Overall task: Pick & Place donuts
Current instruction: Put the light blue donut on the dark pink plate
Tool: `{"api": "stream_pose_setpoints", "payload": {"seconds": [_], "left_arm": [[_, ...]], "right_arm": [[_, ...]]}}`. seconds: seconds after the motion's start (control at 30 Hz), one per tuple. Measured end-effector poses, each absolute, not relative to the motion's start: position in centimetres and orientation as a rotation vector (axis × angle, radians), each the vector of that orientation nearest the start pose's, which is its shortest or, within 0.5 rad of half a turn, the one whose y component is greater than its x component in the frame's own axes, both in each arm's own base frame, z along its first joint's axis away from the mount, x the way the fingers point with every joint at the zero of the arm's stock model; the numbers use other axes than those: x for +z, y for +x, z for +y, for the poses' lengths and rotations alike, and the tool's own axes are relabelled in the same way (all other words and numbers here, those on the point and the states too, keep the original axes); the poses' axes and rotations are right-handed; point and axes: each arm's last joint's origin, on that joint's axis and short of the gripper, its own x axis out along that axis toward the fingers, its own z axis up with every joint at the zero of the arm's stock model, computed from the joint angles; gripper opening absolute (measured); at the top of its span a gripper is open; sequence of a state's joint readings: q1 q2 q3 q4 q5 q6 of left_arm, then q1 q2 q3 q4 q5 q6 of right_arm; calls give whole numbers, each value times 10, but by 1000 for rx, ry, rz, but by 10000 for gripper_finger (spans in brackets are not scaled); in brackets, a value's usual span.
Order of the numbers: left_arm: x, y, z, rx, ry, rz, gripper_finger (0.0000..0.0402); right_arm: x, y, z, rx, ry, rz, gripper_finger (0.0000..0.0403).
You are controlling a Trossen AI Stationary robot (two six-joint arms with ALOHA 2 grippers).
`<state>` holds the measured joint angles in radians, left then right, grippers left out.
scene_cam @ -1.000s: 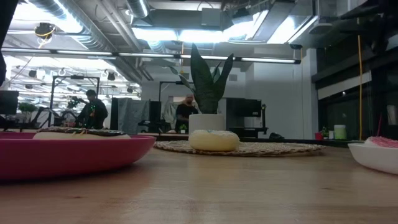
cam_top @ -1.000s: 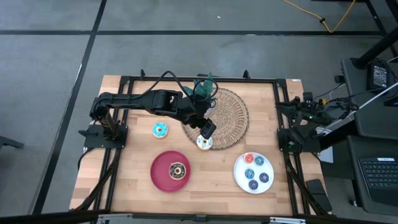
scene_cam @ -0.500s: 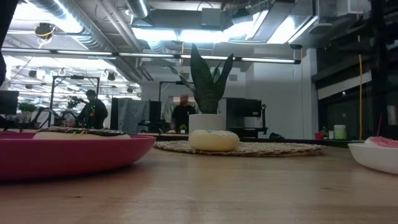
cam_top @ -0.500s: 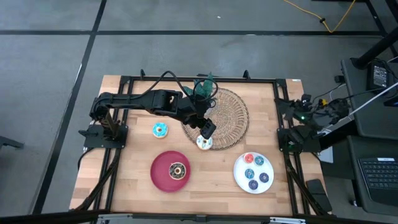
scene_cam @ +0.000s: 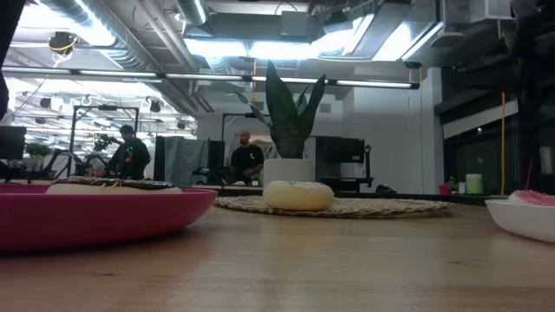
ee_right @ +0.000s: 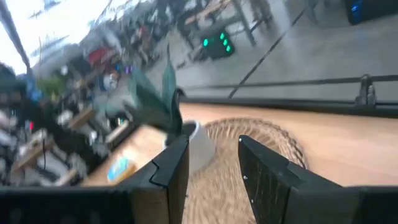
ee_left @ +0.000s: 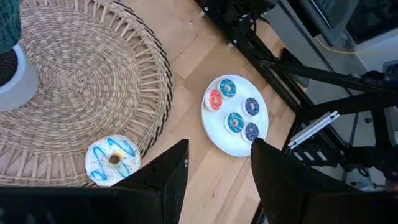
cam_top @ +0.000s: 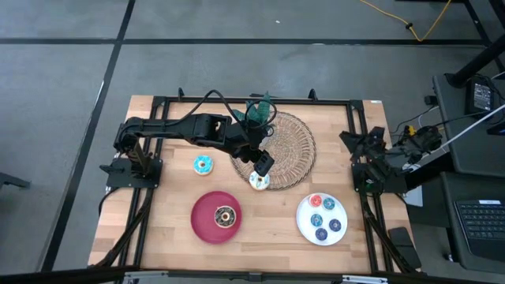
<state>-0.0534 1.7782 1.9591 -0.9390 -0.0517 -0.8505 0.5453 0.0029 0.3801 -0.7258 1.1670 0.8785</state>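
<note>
The cream-white sprinkled donut [cam_top: 258,181] lies flat on the near edge of the woven mat [cam_top: 282,148]; it also shows in the low view [scene_cam: 297,196] and the left wrist view [ee_left: 112,160]. My left gripper [cam_top: 263,163] hangs open above it [ee_left: 217,177], clear of it. The light-blue donut [cam_top: 203,165] lies on the table to the left. The chocolate donut [cam_top: 225,216] sits on the red plate [cam_top: 203,222]. Several coin-sized donuts [cam_top: 322,217] lie on the white plate [cam_top: 306,229]. My right gripper [ee_right: 211,180] is open at the table's right edge [cam_top: 361,142].
A potted plant [cam_top: 259,110] stands on the far part of the mat, beside my left arm [cam_top: 197,128]. Black frame rails [cam_top: 150,205] run along the table's sides. Bare wood lies between the two plates [cam_top: 268,225]. People stand in the room beyond [scene_cam: 245,160].
My right arm has swung from its place at the right edge a little toward the table's left, and its wrist view is blurred. A person in the room behind has walked to the left.
</note>
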Motion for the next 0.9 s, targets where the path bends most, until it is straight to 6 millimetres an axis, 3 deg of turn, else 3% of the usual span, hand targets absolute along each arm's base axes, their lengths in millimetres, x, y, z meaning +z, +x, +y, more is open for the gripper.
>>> {"api": "stream_pose_setpoints", "payload": {"seconds": [0.47, 0.9], "left_arm": [[398, 374, -19, 319, -769, 709, 164], [398, 374, -18, 319, -769, 708, 166]], "right_arm": [[218, 56, 8, -375, 443, 95, 140], [168, 80, 28, -148, 405, 153, 140]]}}
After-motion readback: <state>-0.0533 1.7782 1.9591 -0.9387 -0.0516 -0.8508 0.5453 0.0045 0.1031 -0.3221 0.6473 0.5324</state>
